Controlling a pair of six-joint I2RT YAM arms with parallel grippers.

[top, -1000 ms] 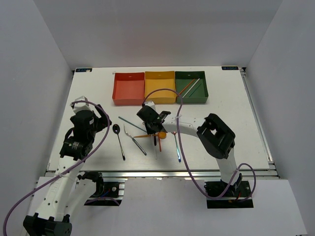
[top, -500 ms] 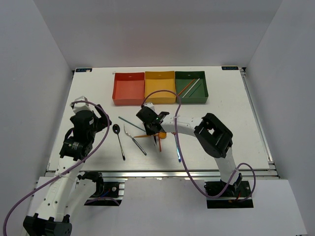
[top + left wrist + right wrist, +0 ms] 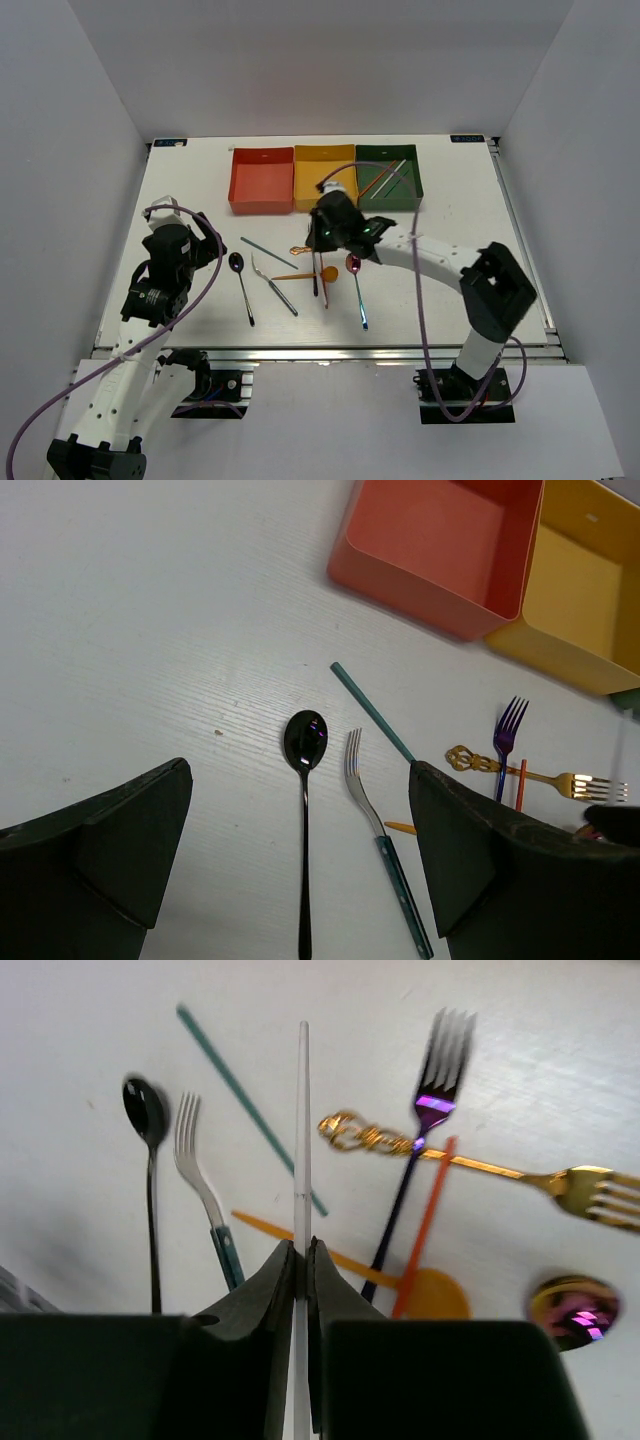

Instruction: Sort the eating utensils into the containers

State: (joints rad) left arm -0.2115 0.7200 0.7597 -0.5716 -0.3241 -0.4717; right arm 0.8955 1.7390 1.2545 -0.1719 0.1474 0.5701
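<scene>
Right gripper [image 3: 303, 1260] is pinched shut on a thin white chopstick [image 3: 303, 1110], held above the white table [image 3: 90, 1010]. In the wrist view its long axis runs 6 to 12, free tip at 12. Best done by carrying it level to the dark green square box [image 3: 370, 190] at 2 o'clock and releasing low. Left gripper [image 3: 298, 780] is spread wide, holding nothing.

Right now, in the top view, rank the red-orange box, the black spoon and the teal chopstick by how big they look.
1. red-orange box, clearly the largest.
2. black spoon, then teal chopstick: the spoon looks longer. The spoon's bowl also adds a little bulk.
</scene>
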